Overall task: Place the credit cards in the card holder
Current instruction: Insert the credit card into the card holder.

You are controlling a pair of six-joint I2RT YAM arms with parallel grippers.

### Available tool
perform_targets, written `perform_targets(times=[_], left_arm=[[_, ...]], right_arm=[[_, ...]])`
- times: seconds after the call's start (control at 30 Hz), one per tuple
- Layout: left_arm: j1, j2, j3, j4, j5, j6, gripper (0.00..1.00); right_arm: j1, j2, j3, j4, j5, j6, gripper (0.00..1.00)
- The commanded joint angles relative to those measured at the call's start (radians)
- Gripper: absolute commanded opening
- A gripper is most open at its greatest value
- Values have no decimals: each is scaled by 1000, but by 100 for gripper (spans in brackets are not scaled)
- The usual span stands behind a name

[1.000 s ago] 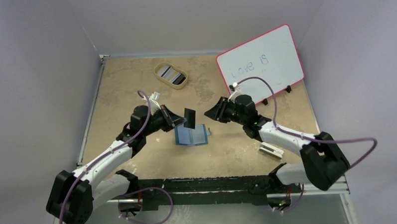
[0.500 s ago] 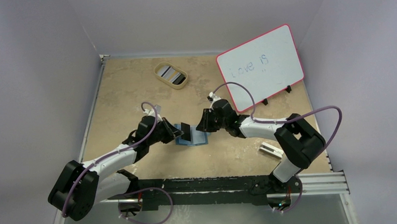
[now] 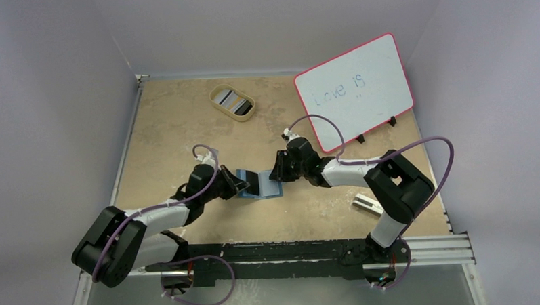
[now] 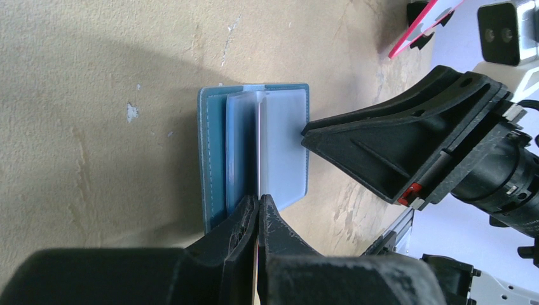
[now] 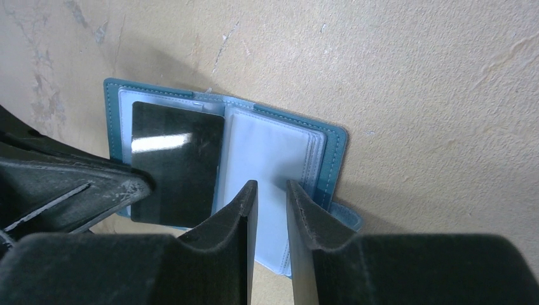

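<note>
Partly, left hand [image 5: 135, 188] covers black card [image 5: 176, 162].

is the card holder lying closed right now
No, the card holder is spread open flat, with a black card lying over one of its inner halves.

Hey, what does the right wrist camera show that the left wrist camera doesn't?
Only right wrist: the flat black face of the card, lying over the left page of the holder, and the narrow gap between the fingers of the right gripper over the right page.
Only left wrist: the card edge-on, pinched in the shut left gripper, the right gripper from outside, and a corner of the whiteboard.
Both: the holder open on the table, its clear sleeves showing, a gripper at each side.
</note>
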Motion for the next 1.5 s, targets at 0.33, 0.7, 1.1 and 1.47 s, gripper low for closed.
perform_targets(times=[0.33,0.7,1.1,1.47], left_arm=[[-8,57,-20,135,-6,-25,0],[-18,79,-27,102,-25,-58,0],[-31,121,-44,153,-62,-79,0],[-37,199,-44,252,-78,-59,0]], right_arm=[[7,18,-8,9,24,-6,26],[8,23,-6,10,25,-4,26],[9,21,-14,13,27,9,26],[9,-57,-8,-37,35,16,27]])
